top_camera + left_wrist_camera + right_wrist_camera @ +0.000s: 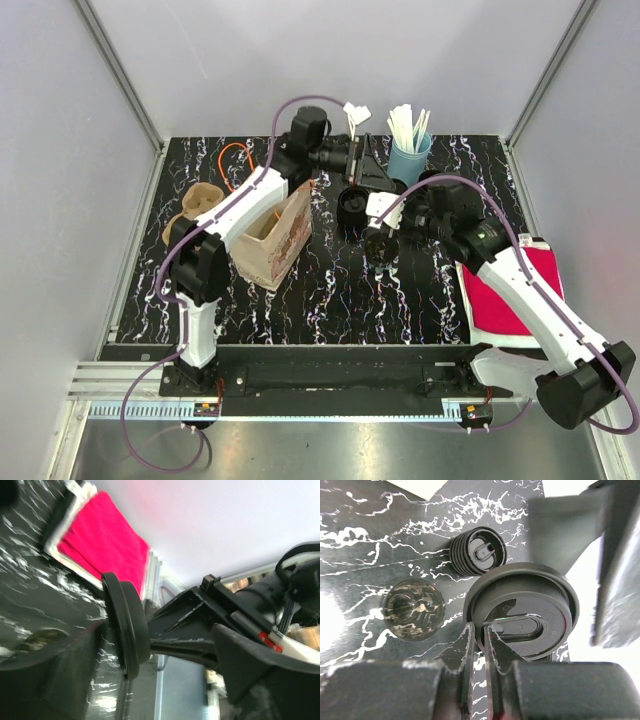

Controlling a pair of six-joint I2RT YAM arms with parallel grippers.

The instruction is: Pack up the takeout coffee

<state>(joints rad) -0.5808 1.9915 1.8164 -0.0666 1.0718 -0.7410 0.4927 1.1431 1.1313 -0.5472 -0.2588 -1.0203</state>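
Lid-fetching step: the right gripper (479,645) clamps the lid (530,605) beside the lid stack (477,555), the left gripper (370,165) gapes behind it, and next the lid likely goes to the cup.

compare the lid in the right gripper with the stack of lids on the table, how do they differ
The lid is a single piece, pinched at its rim by the right gripper; the stack of lids sits on the table with nothing touching it. The lid shows one smooth rim; the stack of lids shows ribbed sides from several nested together. Both are black and round, with a drinking opening on top.
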